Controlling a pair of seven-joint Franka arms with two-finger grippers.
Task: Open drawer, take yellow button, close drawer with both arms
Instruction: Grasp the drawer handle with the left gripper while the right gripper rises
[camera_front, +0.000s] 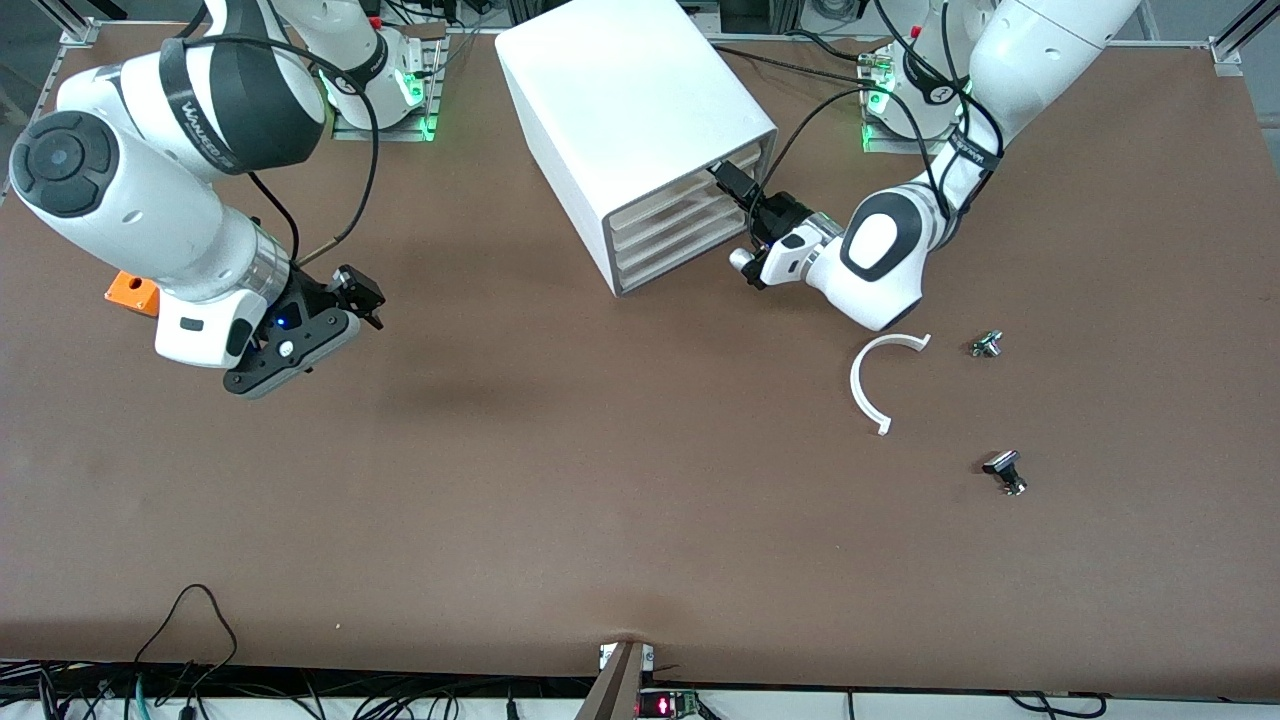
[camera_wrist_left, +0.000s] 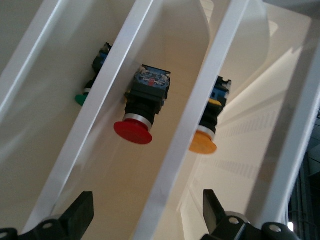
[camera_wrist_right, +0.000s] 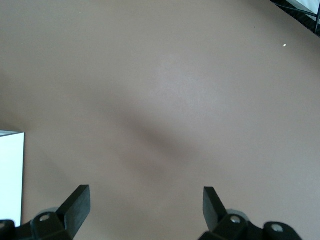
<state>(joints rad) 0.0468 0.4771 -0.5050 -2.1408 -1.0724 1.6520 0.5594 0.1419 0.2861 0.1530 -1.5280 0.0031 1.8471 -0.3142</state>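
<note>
The white cabinet (camera_front: 630, 110) stands toward the robots' bases, its four tray drawers flush in its face. My left gripper (camera_front: 730, 182) is at the uppermost drawer (camera_front: 735, 158). In the left wrist view that gripper (camera_wrist_left: 148, 212) is open, and its fingers (camera_wrist_left: 82, 212) straddle the drawer's cream front strip (camera_wrist_left: 195, 115) without touching it. The button (camera_wrist_left: 203, 142) lies inside that drawer with its orange cap toward the front, partly hidden by the strip. My right gripper (camera_front: 362, 300) hangs open and empty over bare table at the right arm's end; in the right wrist view it (camera_wrist_right: 146, 207) has only tabletop below it.
A red button (camera_wrist_left: 134, 131) and a green one (camera_wrist_left: 80, 99) lie in the lower drawers. An orange cube (camera_front: 133, 293) sits beside the right arm. A white curved piece (camera_front: 866, 406) and two small metallic parts (camera_front: 986, 344) (camera_front: 1006, 470) lie nearer the front camera than the left arm.
</note>
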